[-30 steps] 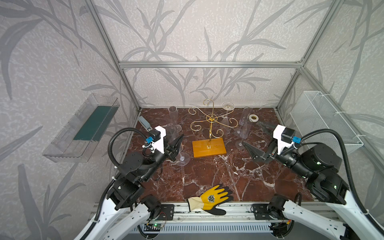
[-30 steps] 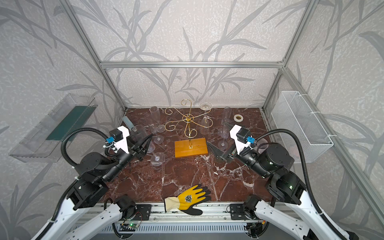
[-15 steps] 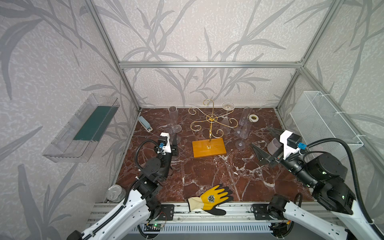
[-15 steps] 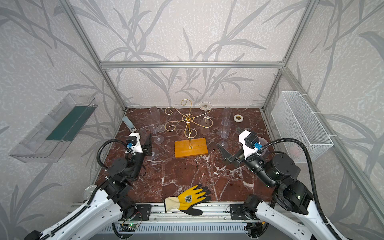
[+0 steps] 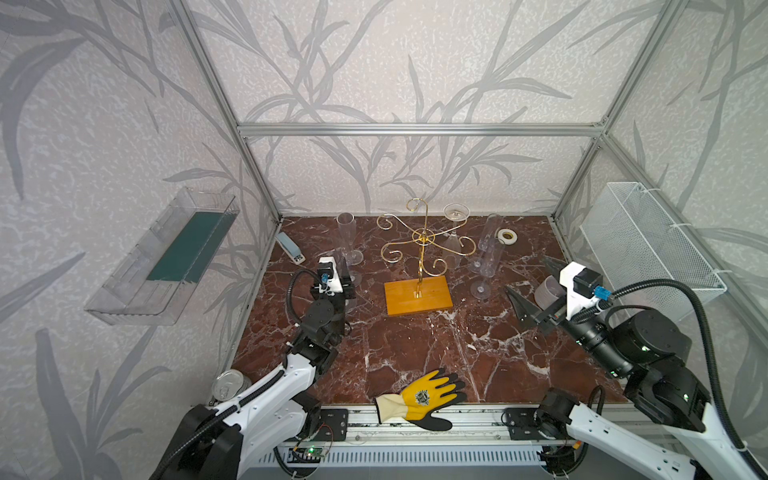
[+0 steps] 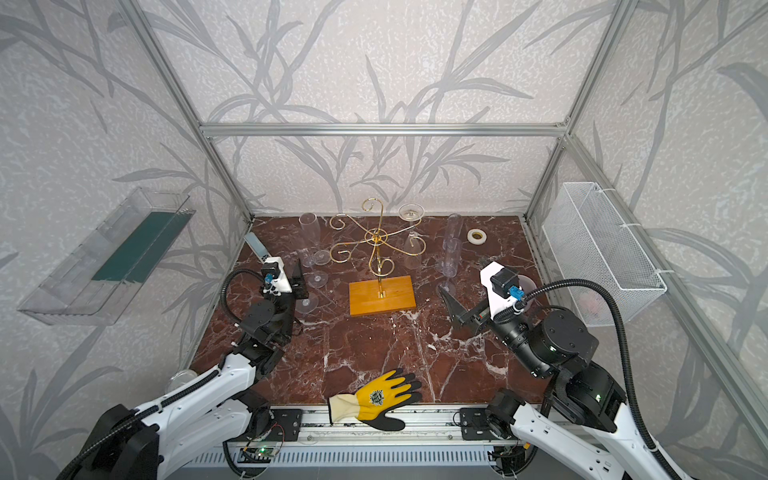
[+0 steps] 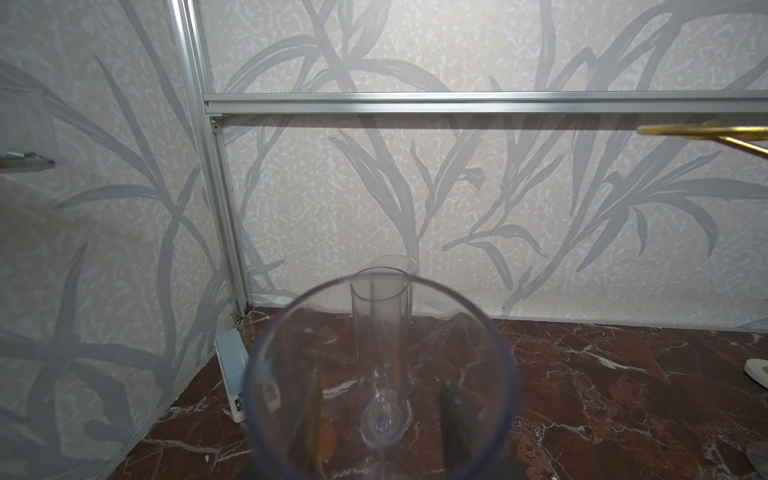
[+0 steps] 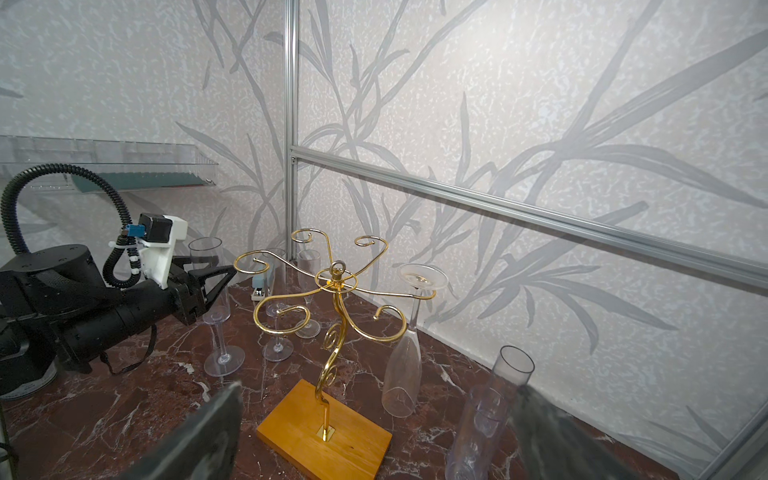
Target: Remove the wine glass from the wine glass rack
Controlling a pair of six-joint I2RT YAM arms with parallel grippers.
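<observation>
The wine glass rack [image 5: 422, 249] [image 6: 378, 249] [image 8: 336, 299] of gold wire stands on its orange wooden base mid-table. One clear wine glass [image 5: 455, 245] [image 6: 411, 245] [image 8: 405, 353] hangs upside down from a back right arm. Left of the rack, my left gripper [image 5: 347, 286] [image 6: 299, 286] [image 7: 382, 415] is shut on the bowl of an upright wine glass [image 8: 205, 286] [image 7: 382, 353], whose foot [image 8: 224, 365] rests on the marble. My right gripper [image 5: 536, 284] [image 8: 374, 449] hangs open right of the rack, holding nothing.
Two flutes [image 5: 347, 237] stand behind the left gripper, and more flutes [image 5: 490, 245] stand right of the rack. Around them are a tape roll [image 5: 508, 236], a yellow glove [image 5: 419, 399] at the front edge, a can [image 5: 227, 384], a wire basket [image 5: 648, 249] and a clear bin [image 5: 166, 266].
The left arm has sunk low, bringing its glass down to the table. The right gripper has drawn back to the right, still open.
</observation>
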